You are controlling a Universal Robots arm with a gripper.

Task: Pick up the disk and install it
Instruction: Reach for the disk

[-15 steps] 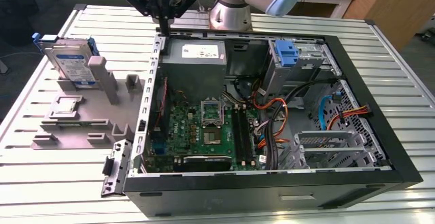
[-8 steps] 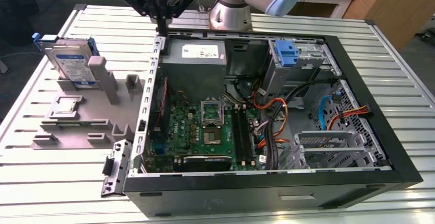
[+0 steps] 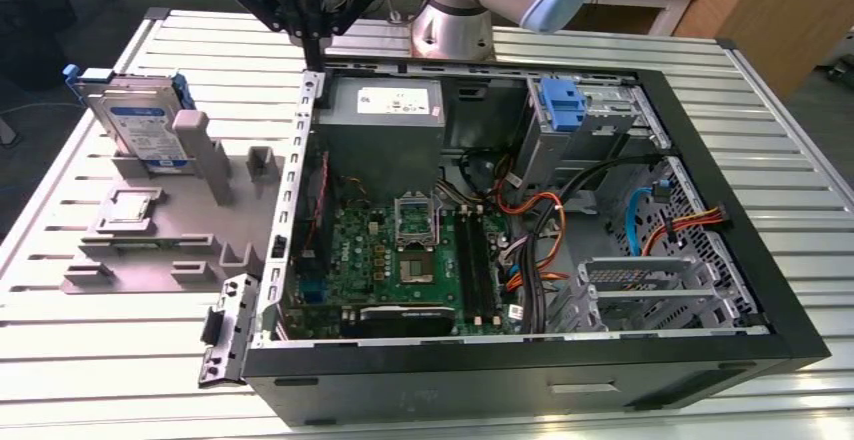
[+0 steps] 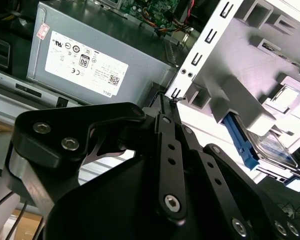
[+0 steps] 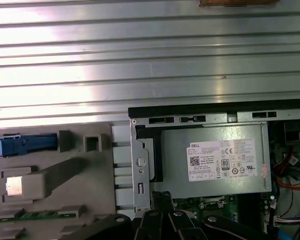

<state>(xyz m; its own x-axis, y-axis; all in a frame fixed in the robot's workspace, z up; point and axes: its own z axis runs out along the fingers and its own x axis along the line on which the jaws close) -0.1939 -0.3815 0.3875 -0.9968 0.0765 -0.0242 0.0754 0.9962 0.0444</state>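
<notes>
The disk (image 3: 140, 125), silver with a white-and-blue label and a blue carrier bracket, stands upright on edge in a grey fixture (image 3: 147, 235) at the exterior view's left, beside the open computer case. Its blue bracket also shows in the second wrist view (image 4: 241, 142) and, edge-on, in the first wrist view (image 5: 21, 145). My gripper (image 3: 315, 63) hangs over the case's rear corner on the fixture side, to the right of the disk and apart from it. Its black fingers (image 4: 166, 120) meet at the tips (image 5: 162, 199) with nothing held between them.
The open case (image 3: 747, 290) takes up the table's middle and the exterior view's right, with motherboard (image 3: 400, 250), cables and a grey power supply box (image 3: 387, 110) with a white sticker. A bare blue bracket (image 3: 561, 100) sits in the drive bay. Ribbed metal table (image 3: 160, 340) lies around.
</notes>
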